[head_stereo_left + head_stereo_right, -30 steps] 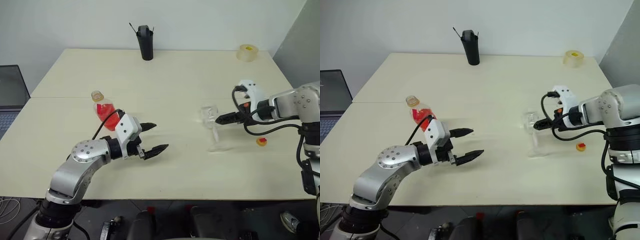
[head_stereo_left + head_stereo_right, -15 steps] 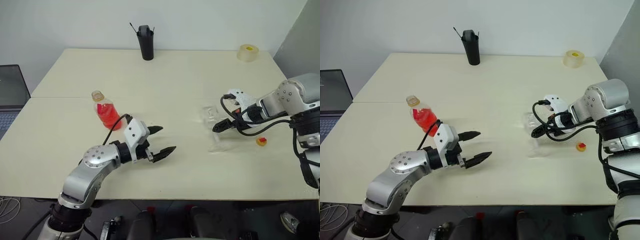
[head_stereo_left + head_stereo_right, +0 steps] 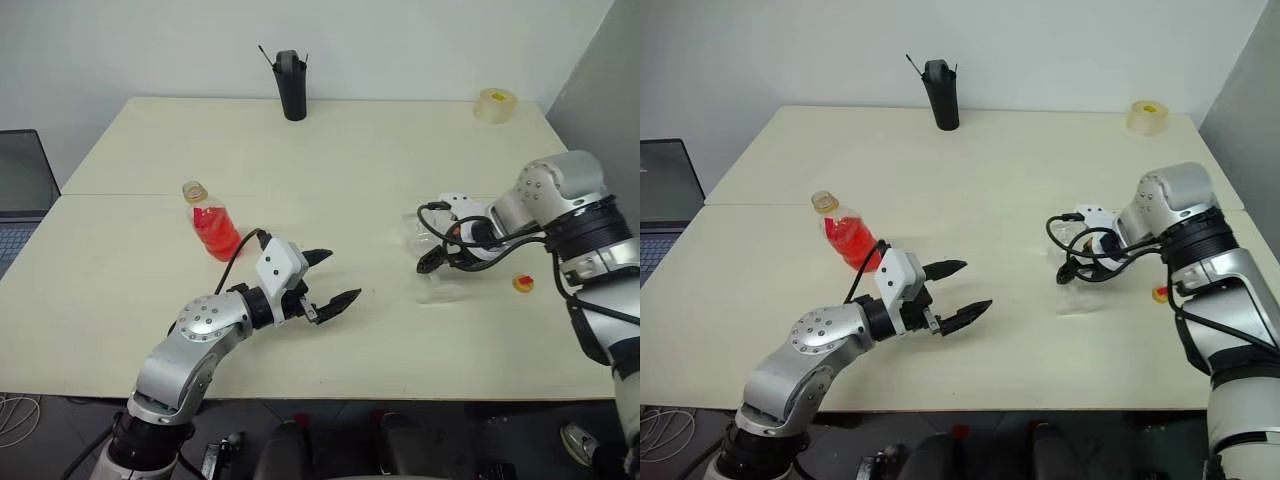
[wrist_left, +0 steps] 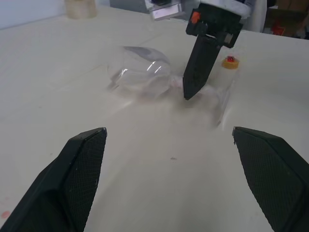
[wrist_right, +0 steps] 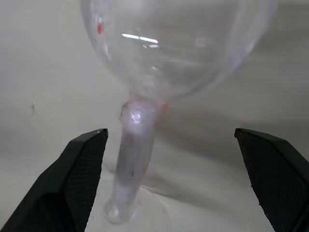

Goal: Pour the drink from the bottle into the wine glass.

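The bottle (image 3: 211, 226) stands uncapped at the table's left, holding the red drink (image 3: 215, 233). Its red-yellow cap (image 3: 522, 283) lies to the right of the wine glass (image 3: 418, 233). The clear glass lies on its side on the right half of the table. My right gripper (image 5: 170, 134) points steeply down at it and is open, with the glass stem (image 5: 134, 150) between its wide fingers and apart from both. My left gripper (image 3: 343, 275) hovers open and empty over the table's middle, right of the bottle, pointing toward the glass (image 4: 140, 75).
A tall black holder (image 3: 291, 85) stands at the back centre and a tape roll (image 3: 494, 104) at the back right corner. A laptop (image 3: 20, 195) sits beyond the table's left edge. Bare tabletop lies between the bottle and the glass.
My right gripper has tipped down and come in around the glass stem. My left gripper has drifted a little to the right, away from the bottle.
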